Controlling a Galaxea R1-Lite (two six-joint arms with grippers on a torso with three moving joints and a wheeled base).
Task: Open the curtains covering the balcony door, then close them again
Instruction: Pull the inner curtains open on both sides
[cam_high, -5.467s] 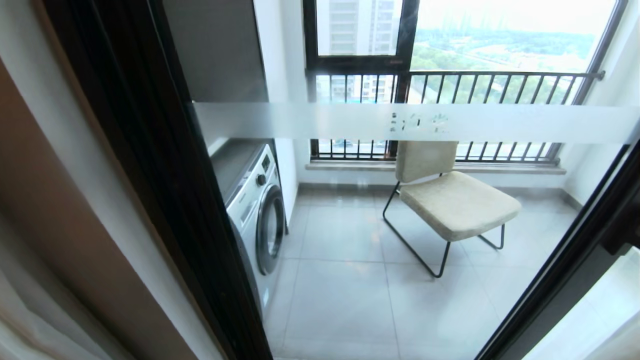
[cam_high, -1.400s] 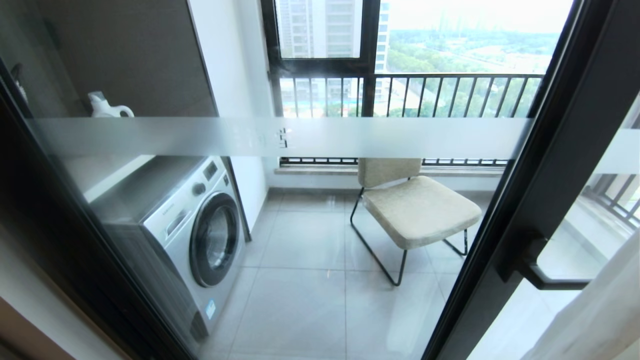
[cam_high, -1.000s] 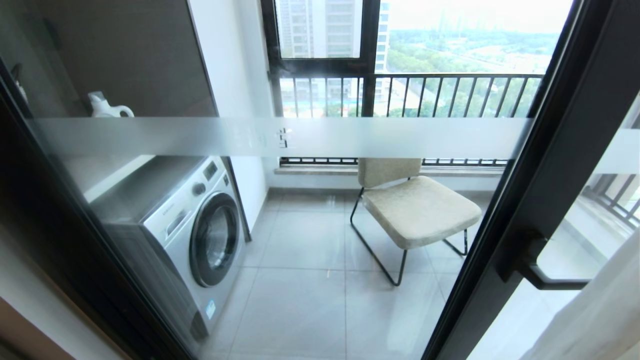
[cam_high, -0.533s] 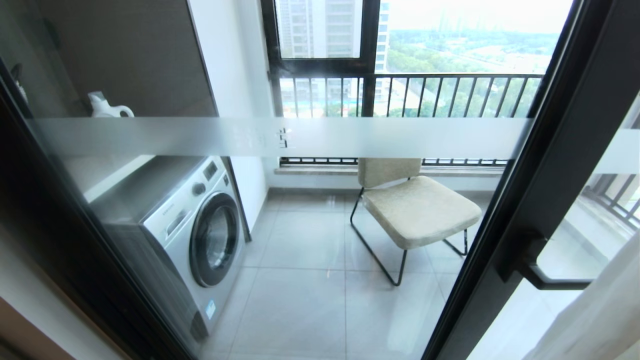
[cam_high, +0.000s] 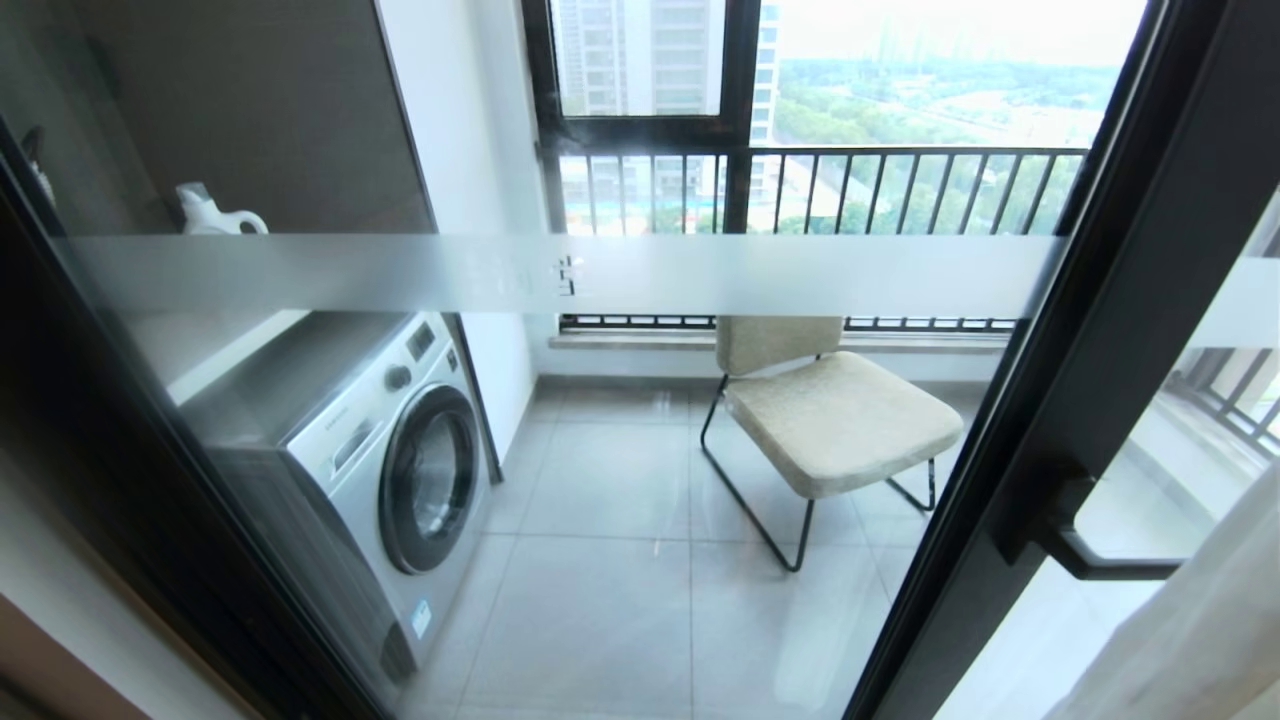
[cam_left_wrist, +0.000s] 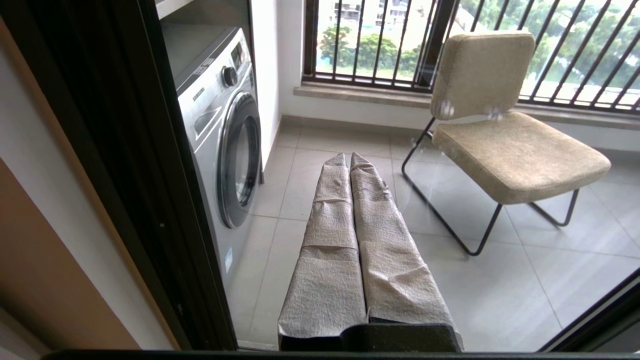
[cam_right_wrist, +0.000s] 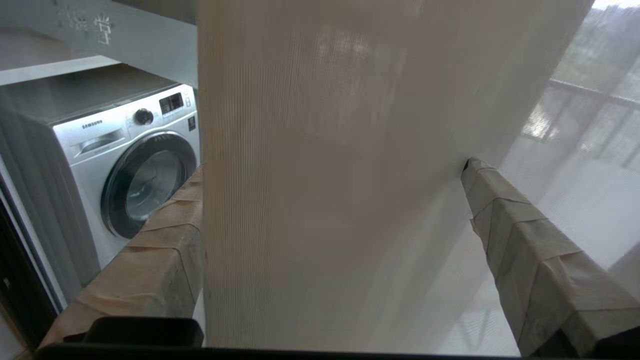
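SAMSUNG on washing machine (cam_right_wrist: 125, 165), left of frame. Right gripper (cam_right_wrist: 332, 200) spread wide, sheer curtain (cam_right_wrist: 325, 175) hanging between its fingers, mid-frame. Left gripper (cam_left_wrist: 348, 160) clenched, empty, before balcony door (cam_high: 1090, 330).

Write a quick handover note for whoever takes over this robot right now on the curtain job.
Left gripper: shut, empty, parked facing the glass.
Right gripper: open, fingers either side of a fold of the sheer curtain, not clamped.
Black-framed glass balcony door: uncovered in the head view; only the sheer white curtain layer shows at its right edge.
Done: curtains open.
Left: grip the fold and draw the curtains closed.
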